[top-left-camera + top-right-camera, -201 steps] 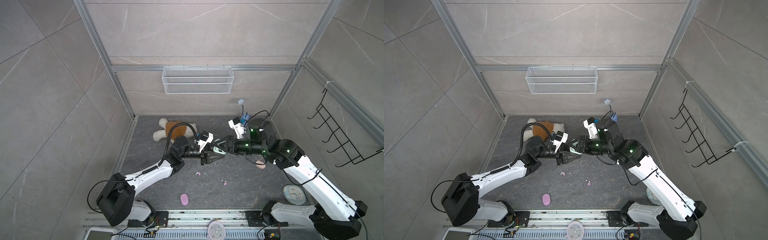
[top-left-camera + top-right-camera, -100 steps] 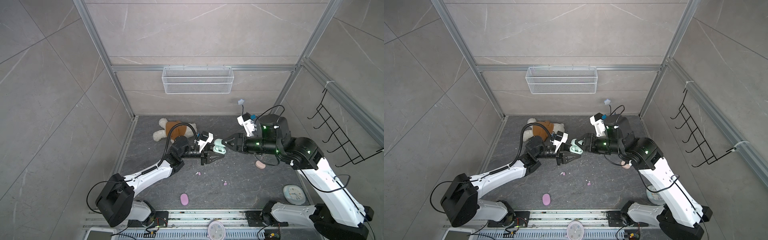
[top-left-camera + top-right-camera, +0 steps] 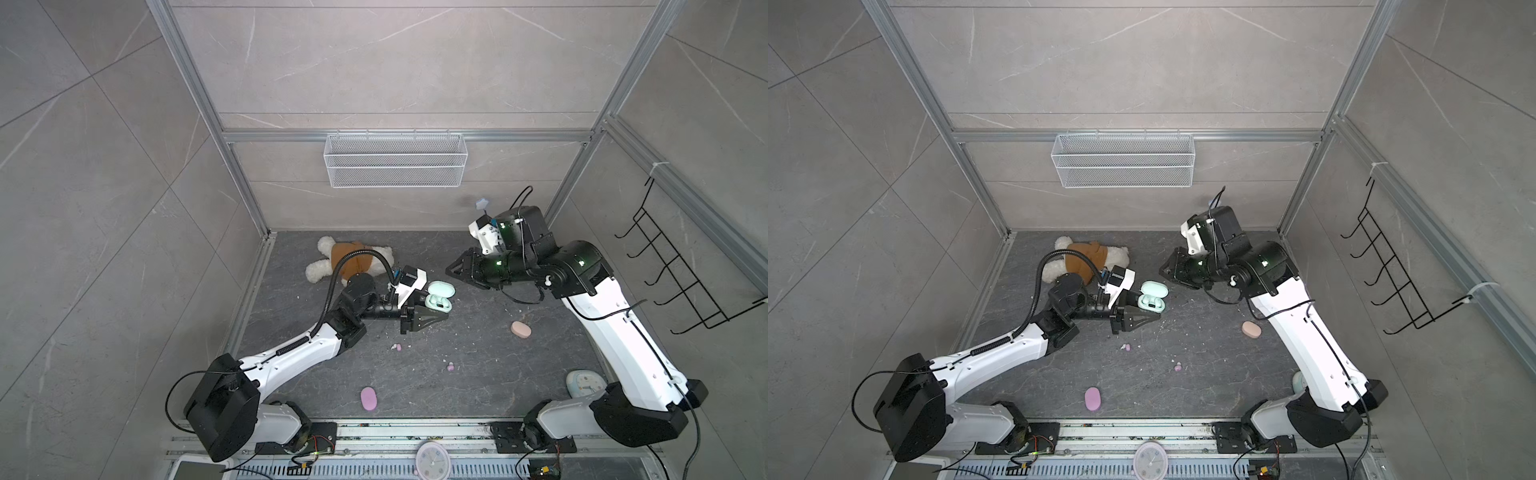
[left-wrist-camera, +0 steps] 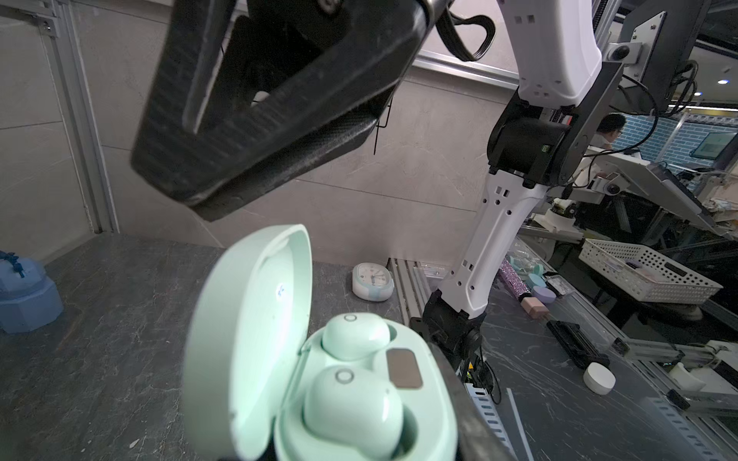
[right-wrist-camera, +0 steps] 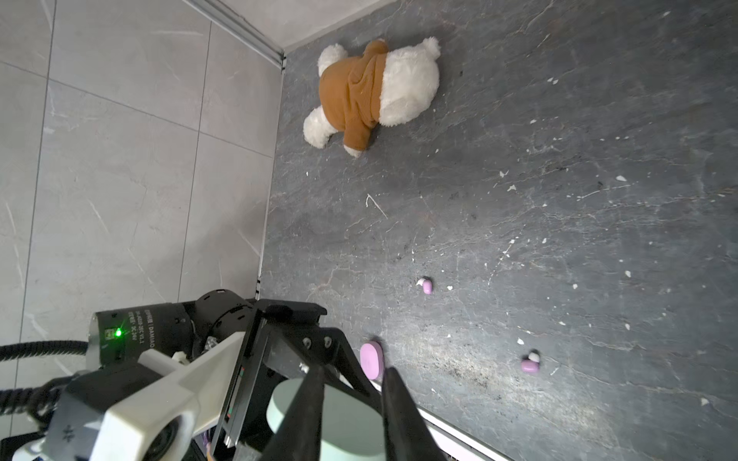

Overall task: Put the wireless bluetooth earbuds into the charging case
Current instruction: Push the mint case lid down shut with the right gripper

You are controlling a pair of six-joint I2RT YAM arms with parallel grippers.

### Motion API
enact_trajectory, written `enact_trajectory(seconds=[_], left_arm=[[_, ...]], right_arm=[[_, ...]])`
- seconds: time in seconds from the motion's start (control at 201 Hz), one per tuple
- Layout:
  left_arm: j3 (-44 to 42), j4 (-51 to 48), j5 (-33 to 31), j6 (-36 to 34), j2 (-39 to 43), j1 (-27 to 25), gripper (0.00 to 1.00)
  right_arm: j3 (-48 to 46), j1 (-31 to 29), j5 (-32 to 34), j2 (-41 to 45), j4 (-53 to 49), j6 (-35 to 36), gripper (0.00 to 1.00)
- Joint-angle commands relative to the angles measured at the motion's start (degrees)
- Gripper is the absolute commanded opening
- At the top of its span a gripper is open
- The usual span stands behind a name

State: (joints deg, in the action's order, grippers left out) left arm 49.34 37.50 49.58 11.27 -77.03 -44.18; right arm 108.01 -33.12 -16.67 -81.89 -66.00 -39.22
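The mint green charging case (image 3: 439,296) (image 3: 1152,300) hangs above the floor with its lid (image 4: 255,319) open, and my left gripper (image 3: 438,309) is shut on its base. Two mint earbuds (image 4: 353,335) (image 4: 351,407) sit in its wells. My right gripper (image 3: 451,270) (image 5: 353,383) hovers to the right of the case and apart from it. A gap shows between its fingers and nothing is in it. Two lilac earbuds (image 3: 397,347) (image 3: 450,366) lie on the floor in front, also seen in the right wrist view (image 5: 427,285) (image 5: 530,364).
A shut lilac case (image 3: 368,398) lies near the front rail and a shut peach case (image 3: 520,329) lies right of centre. A plush bear (image 3: 353,262) lies at the back left and a small clock (image 3: 584,384) by the right arm's base. White specks litter the floor.
My right gripper has drawn back to the right, away from the mint case, and its fingers have come closer together. The left arm and the case have stayed put.
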Motion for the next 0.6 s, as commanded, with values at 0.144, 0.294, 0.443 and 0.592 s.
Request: enact_trajectory(seconds=[0.144, 0.294, 0.443, 0.592], left_arm=[[0.2, 1.4, -0.3, -1.9, 2.2, -0.3, 0.25], [0.5, 1.1, -0.6, -1.9, 2.1, -0.3, 0.25], [0.8, 0.9, -0.7, -1.9, 1.9, -0.3, 0.25], [0.9, 0.8, -0.9, -1.8, 1.8, -0.3, 0.25]], right_arm=[[-2.0, -1.0, -5.1, 1.6, 0.5, 0.2, 0.27], [-3.2, -3.1, -4.6, 3.3, 0.2, -0.6, 0.26], [-3.5, -5.3, -3.6, 4.4, -1.4, -1.4, 0.26], [-5.0, -6.7, -3.7, 5.0, -2.3, -1.7, 0.27]])
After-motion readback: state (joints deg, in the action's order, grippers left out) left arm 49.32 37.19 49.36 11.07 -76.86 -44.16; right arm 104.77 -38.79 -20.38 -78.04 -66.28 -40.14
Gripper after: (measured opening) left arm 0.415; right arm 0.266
